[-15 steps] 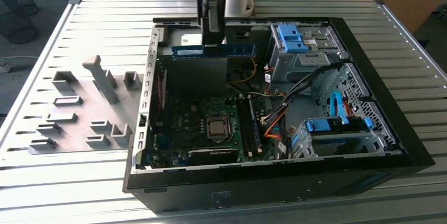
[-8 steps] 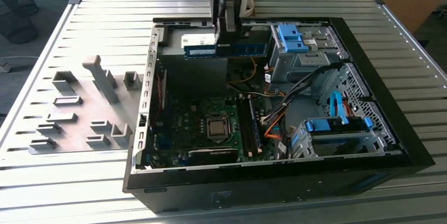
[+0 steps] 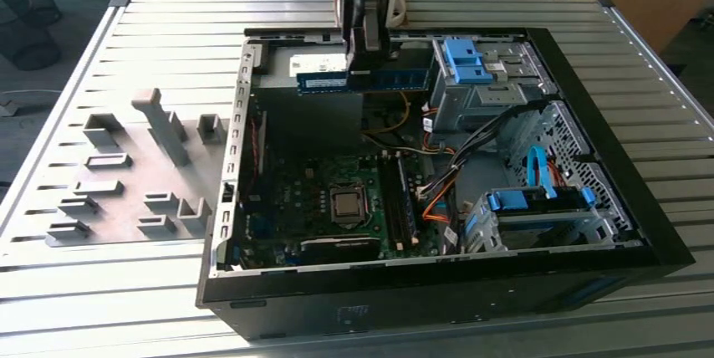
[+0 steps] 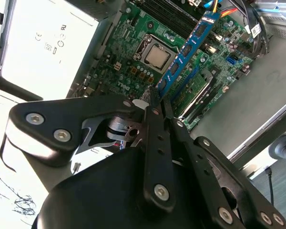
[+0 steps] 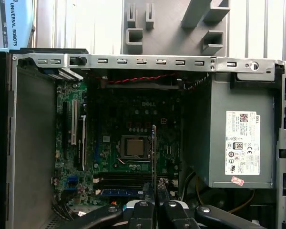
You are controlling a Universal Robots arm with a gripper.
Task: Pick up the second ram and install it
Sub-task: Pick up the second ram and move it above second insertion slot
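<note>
Item 1, gripper (image 4: pixel 159 97): your two dark fingers are pressed together on the second ram (image 4: pixel 186 50), one on each flat face. In the exterior view they grip it about halfway along its length.

Item 2, second ram: a blue board with dark chips, held on edge with its long side level. It touches only the fingers and is lifted clear of the motherboard (image 4: pixel 133 71). In the exterior view the second ram (image 3: pixel 407 79) hangs well apart from the processor (image 3: pixel 348 205), over the far end of the case. In the first wrist view its thin edge runs just beside the processor, on the power supply side.

Item 3, processor: a silver square seated in its socket on the motherboard.

Item 4, memory slots (image 3: pixel 400 199): long black rails just beside the processor, on the exterior view's right of it. In the first wrist view, a blue stick (image 5: pixel 119 192) lies along the rail farthest from the processor.

Item 5, power supply (image 5: pixel 233 138): a grey box with a white label, well apart from the processor at the case wall.

Item 6, case (image 3: pixel 446 291): a black tower lying open on its side, with the processor near its middle.

Item 7, table (image 3: pixel 167 23): pale and slatted, under the case.

Item 8, fixture plate (image 3: pixel 123 182): grey with raised blocks, outside the case on the exterior view's left of the processor
</note>
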